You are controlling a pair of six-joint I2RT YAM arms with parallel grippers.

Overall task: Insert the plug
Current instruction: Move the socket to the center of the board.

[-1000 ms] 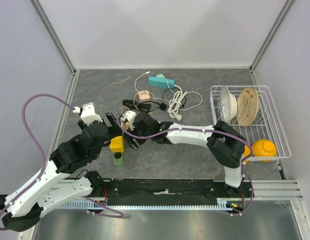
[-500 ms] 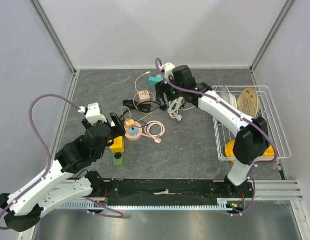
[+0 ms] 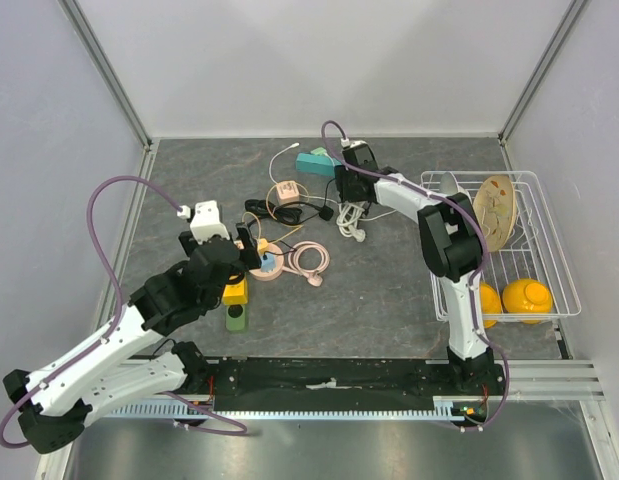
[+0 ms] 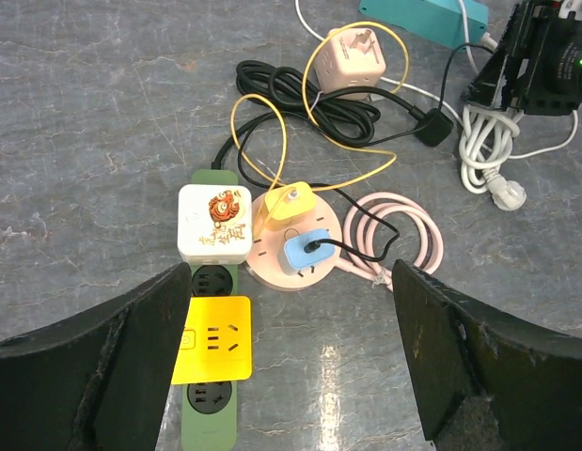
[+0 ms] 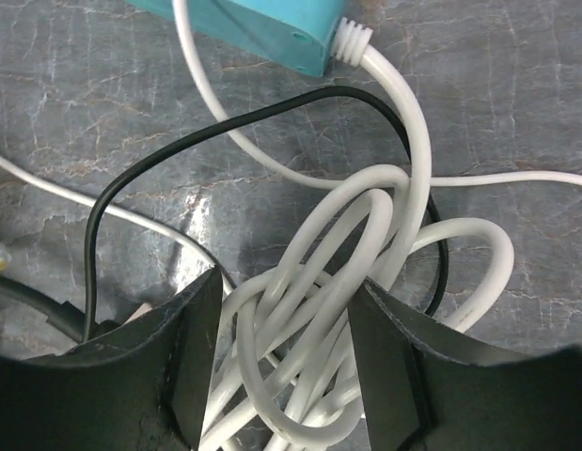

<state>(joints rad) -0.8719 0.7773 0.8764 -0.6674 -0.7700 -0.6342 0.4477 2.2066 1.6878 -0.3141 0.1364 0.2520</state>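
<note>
**Right wrist view, looking down past the fingers.**
- Right gripper (image 5: 289, 299): two dark fingers (image 5: 131, 376) rise from lower edge, jaws apart, one on each side of white cable bundle (image 5: 366, 188).
- Bundle: thick white cable in several overlapping loops on grey veined tabletop (image 5: 74, 103).
- Loops reach both inner finger faces; pressed or merely touched, cannot tell.
- Teal power strip (image 5: 262, 23) at top edge; ribbed white strain relief (image 5: 352, 39) at its end feeds thick cable down into bundle.
- Thin black cord (image 5: 225, 127) arcs across bundle.
- Thin white wire (image 5: 516, 178) runs to right edge.
</note>
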